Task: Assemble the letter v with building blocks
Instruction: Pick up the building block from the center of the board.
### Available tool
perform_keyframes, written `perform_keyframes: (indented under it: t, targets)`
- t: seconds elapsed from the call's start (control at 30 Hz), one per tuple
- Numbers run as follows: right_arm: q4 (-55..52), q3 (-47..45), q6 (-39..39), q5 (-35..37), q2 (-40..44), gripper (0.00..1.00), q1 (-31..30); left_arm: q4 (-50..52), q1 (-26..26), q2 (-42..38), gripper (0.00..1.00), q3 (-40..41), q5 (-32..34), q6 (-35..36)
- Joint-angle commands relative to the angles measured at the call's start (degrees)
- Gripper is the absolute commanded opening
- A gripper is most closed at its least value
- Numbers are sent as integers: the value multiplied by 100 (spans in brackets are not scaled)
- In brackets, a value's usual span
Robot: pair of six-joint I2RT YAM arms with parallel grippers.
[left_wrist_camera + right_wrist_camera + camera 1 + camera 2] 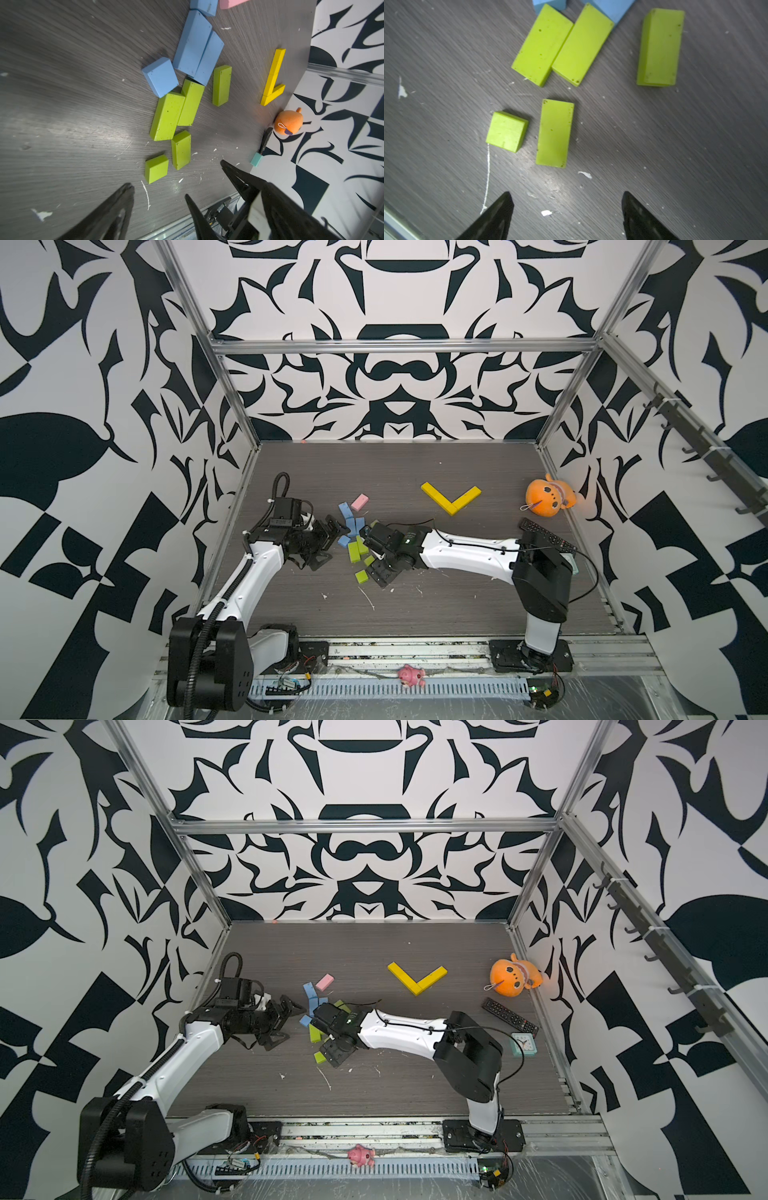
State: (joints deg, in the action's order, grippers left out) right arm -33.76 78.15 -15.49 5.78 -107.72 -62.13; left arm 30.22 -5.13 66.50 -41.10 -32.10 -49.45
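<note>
Left gripper (pixel 330 542): jaws wide apart, holding nothing. Right gripper (pixel 566 194): jaws apart, empty, near the lime green blocks (pixel 554 133). Yellow blocks (pixel 451 499) form a V.

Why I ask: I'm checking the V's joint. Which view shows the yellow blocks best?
Both top views: the yellow blocks lie whole and unobstructed, both strokes meeting at the tip. The left wrist view shows them small, slanted and far off. The right wrist view shows only lime green blocks and blue blocks.

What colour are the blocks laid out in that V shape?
Yellow. The V of blocks shows best in a top view.
</note>
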Motion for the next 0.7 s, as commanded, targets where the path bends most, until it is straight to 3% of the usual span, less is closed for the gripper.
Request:
perform_keyframes:
  t: [0.0, 0.53, 0.67]
  targets:
    - [-145, 244, 7, 75, -74, 84, -14, -435, 206, -128, 99, 284, -646, 0]
    - [-236, 815, 43, 49, -872, 65, -21, -672, 446, -133, 99, 729, -842, 6]
    - [-229, 855, 247, -94, -1000, 49, -25, -713, 513, 32, 100, 818, -899, 52]
